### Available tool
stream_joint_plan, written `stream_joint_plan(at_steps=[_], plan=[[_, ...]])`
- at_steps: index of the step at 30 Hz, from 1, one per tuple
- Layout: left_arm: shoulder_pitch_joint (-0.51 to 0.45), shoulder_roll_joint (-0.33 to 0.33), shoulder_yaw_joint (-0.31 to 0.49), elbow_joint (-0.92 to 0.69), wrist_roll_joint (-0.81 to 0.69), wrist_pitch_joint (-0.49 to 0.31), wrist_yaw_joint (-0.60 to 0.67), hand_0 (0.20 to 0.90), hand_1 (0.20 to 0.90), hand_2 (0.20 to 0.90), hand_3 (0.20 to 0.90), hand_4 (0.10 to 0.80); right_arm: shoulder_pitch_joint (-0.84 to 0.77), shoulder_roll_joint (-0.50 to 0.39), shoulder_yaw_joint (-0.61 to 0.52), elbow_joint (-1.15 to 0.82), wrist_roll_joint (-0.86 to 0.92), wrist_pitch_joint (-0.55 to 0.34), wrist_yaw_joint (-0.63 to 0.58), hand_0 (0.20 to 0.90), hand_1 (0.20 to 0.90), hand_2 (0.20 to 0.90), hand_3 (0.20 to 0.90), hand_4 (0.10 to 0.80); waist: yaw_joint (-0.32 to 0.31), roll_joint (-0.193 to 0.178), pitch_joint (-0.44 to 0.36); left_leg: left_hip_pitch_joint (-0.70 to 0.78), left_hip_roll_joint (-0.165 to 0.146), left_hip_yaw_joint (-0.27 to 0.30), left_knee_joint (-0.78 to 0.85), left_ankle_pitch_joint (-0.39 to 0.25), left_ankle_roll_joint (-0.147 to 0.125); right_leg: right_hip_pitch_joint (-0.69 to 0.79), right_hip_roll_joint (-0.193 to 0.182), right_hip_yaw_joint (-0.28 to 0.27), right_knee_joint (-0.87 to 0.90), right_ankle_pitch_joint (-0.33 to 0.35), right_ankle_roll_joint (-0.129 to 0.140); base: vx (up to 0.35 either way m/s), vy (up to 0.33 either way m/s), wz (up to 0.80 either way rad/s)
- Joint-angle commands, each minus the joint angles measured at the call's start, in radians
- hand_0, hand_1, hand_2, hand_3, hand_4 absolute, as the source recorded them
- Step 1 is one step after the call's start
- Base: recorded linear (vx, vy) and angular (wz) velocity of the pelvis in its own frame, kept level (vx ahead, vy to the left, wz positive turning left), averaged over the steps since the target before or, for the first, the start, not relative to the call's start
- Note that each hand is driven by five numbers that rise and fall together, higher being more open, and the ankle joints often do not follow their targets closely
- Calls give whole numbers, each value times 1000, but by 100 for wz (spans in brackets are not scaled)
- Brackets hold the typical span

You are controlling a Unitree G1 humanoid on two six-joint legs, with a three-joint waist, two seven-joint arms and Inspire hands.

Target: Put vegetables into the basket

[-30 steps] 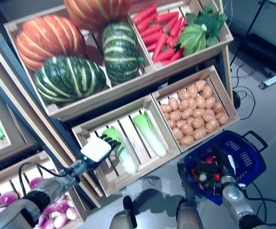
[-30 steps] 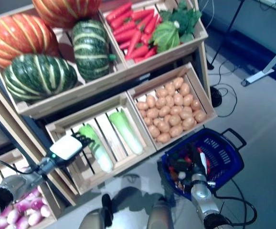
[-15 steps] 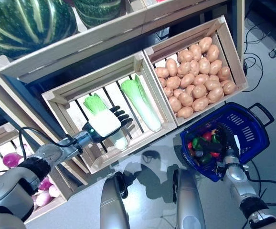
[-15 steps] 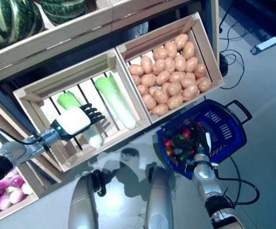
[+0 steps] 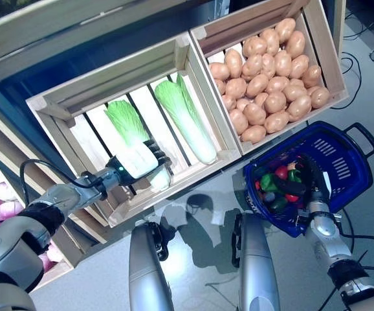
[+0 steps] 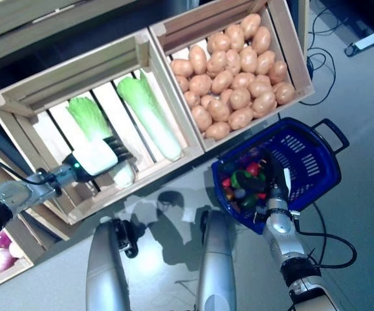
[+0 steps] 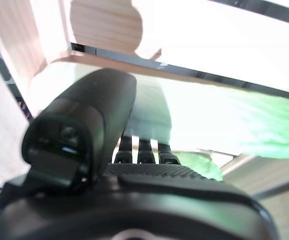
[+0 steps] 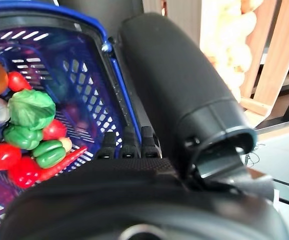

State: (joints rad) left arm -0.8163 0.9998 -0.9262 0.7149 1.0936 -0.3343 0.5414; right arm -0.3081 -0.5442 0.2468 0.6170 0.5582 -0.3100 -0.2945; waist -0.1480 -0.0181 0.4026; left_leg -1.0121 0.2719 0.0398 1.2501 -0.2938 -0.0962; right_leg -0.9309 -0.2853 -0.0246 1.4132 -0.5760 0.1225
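Setting: wooden produce stand; slatted crate (image 5: pixel 57 113) with two cabbages, potato crate (image 5: pixel 329 61) next to it, grey floor below.
Left hand: left hand (image 5: pixel 137 159) is inside the slatted crate, lying on the pale stalk end of the near napa cabbage (image 5: pixel 130 129). Head views show dark fingers stretched out over the stalk; wrist view shows thumb on one side and fingers on the other with white stalk between. Reads as open over it, not gripping yet.
Key relation: cabbage's long axis runs on from the hand, leafy green end pointing away toward the crate's back, stalk end under the palm. Hand sits across that axis.
Second cabbage: other napa cabbage (image 5: pixel 186 121) lies parallel, just beyond the fingertips toward the potato side, apart from the hand.
Right hand: right hand (image 6: pixel 272 189) at the rim of the blue basket (image 6: pixel 310 152), fingers straight, off to the far side from the left hand.
Basket contents: mixed small vegetables (image 8: pixel 27 127) already inside, red and green.
Nearer arm: left, by far.
Next move (judgement): close on the stalk, lift stalk-first clear of the crate's front board, then carry across to the basket.
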Motion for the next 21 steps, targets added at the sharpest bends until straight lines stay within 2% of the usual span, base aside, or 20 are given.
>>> stream_joint_plan(at_steps=[1, 3, 8, 14, 17, 20, 21], plan=[[-58, 47, 21, 37, -27, 25, -44, 900, 900, 900, 900, 800, -26, -63, -90, -99, 26, -83, -45, 900, 900, 900, 900, 800, -11, 9, -49, 25, 41, -14, 94, -216, -30, -57, -32, -24, -34, 96, 19, -13, 11, -8], [-56, 51, 26, 36, -18, 16, -51, 900, 900, 900, 900, 800, -25, -68, -98, -113, 27, -77, -49, 900, 900, 900, 900, 800, -10, 8, -48, -1, 45, -17, 115, -223, -29, -84, -31, -22, -9, 90, 19, -17, 9, -5], [-71, 49, 30, 41, -44, 47, -84, 900, 900, 900, 900, 800, -33, -77, -117, -156, 44, -72, -61, 900, 900, 900, 900, 800, -7, 0, -25, -127, 71, -32, 217, -249, -19, -219, -22, -1, 112, 69, 20, -24, -2, -3], [-126, 36, 25, 56, -25, 40, -63, 900, 900, 900, 900, 800, -47, -79, -122, -175, 50, -68, -80, 900, 900, 900, 900, 800, -8, -3, -19, -202, 89, -38, 271, -256, -9, -290, -13, 16, 170, 59, 18, -3, -7, -2], [-156, 30, 11, 58, -10, 13, -88, 900, 900, 900, 900, 800, -60, -81, -126, -174, 54, -71, -86, 900, 900, 900, 900, 800, -10, -3, -17, -223, 94, -39, 287, -258, -3, -307, -8, 20, 185, 56, 18, 7, 1, -14], [-173, 22, -9, 69, -49, 22, -119, 900, 900, 900, 900, 800, -71, -78, -123, -164, 51, -78, -87, 900, 900, 900, 900, 800, -13, -2, -18, -233, 95, -42, 297, -260, 1, -317, -4, 26, 195, 55, 19, 24, 14, 6], [-177, 20, -12, 74, -62, 23, -122, 613, 613, 613, 613, 609, -73, -78, -124, -165, 47, -76, -89, 900, 900, 900, 900, 800, -14, -2, -19, -233, 95, -43, 297, -259, 3, -317, -4, 27, 195, 55, 20, 34, 21, -14]])
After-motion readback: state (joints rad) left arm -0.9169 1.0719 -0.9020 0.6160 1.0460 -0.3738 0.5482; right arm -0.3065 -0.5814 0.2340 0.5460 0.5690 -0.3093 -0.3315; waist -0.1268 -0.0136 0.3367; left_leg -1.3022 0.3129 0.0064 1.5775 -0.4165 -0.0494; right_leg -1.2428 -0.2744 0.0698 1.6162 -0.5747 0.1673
